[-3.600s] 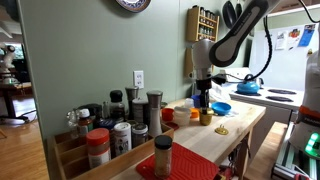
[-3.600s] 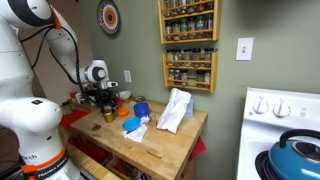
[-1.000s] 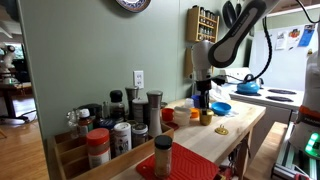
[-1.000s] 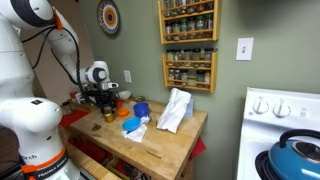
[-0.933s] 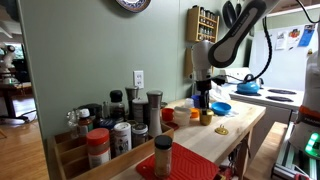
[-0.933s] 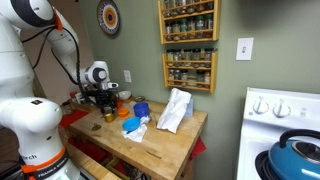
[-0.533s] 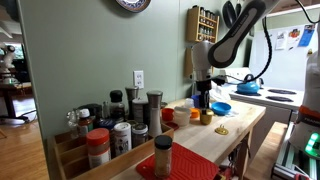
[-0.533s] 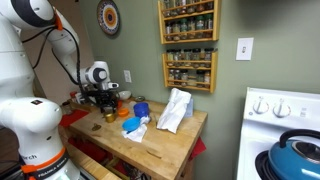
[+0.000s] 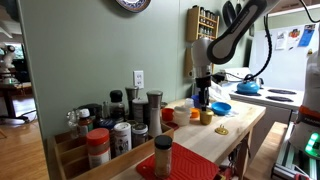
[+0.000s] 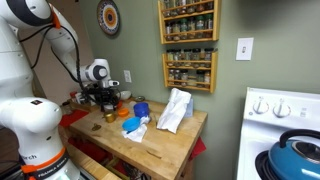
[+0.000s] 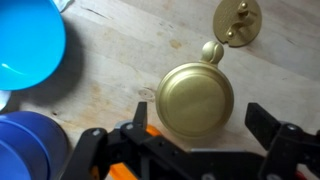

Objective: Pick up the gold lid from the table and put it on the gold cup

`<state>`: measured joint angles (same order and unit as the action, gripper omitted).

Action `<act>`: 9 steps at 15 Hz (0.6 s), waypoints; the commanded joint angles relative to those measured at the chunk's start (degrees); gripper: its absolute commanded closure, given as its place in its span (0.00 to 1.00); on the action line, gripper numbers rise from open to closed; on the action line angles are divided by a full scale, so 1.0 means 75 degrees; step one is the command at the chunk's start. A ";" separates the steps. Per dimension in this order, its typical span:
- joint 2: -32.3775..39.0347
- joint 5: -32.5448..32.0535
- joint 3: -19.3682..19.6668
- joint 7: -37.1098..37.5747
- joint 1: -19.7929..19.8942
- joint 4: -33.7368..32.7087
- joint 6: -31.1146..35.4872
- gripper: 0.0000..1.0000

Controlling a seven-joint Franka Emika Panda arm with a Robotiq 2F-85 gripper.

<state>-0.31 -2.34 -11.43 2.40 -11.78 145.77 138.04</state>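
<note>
Gold lid flat on desk, upper right of wrist view; gold cup centre frame between wide-open, empty jaws. Retreat step; next, rise up and away from cup.

In the wrist view, the gold cup stands on the bench near the middle, between the gripper's spread jaws. The gold lid lies on the bench at upper right, apart from the cup. A bowl sits at upper left. Another round container is at lower left, beside the jaws.

In an exterior view, a cloth lies on the bench, well apart from the gripper.
</note>
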 commanded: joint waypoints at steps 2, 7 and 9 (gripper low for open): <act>-0.1263 0.0955 0.0080 -0.1069 -0.0002 -0.0022 -0.1776 0.00; -0.2514 0.1897 0.0421 -0.2023 -0.0112 -0.0098 -0.3016 0.00; -0.2871 0.2262 0.0612 -0.2521 -0.0198 -0.0129 -0.3342 0.00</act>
<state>-16.99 10.30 -9.20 -11.48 -11.92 144.01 116.57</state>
